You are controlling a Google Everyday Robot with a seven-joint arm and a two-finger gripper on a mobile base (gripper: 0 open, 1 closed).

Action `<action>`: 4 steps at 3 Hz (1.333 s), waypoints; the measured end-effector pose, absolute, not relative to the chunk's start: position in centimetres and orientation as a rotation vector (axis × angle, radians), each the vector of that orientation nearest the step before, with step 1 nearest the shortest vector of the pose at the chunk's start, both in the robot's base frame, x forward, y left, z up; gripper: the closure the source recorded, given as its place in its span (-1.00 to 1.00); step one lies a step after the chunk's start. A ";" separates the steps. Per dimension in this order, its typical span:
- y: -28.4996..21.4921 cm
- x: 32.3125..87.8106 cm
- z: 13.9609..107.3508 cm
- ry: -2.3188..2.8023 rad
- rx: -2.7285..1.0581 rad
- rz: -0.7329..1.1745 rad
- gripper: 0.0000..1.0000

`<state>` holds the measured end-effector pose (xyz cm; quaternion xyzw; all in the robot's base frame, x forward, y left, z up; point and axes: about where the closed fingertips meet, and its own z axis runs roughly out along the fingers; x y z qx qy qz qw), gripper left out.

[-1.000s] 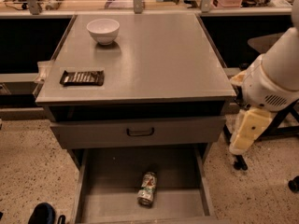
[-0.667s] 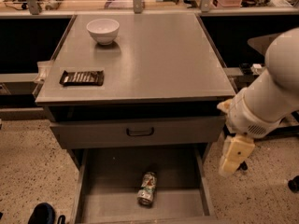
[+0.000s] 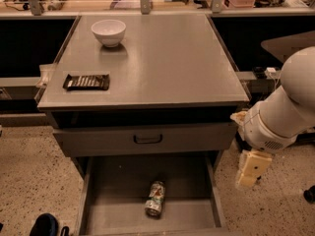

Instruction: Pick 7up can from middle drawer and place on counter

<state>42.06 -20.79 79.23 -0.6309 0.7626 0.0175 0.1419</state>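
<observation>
The 7up can lies on its side in the pulled-out middle drawer, near the middle of the tray towards its front. The counter is the grey cabinet top above it. My gripper hangs cream-coloured below the white arm, to the right of the cabinet, outside the drawer's right wall and somewhat above the can. It holds nothing that I can see.
A white bowl stands at the counter's back left. A dark snack bar wrapper lies at its left front. A closed drawer front with a loop handle sits above the open drawer. A dark object lies on the floor at lower left.
The arm has swung down and to the left, bringing the gripper lower and closer to the drawer's right side. The can has not moved.
</observation>
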 end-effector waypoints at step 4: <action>-11.9 38.0 58.5 2.172 -1.750 0.480 -1.00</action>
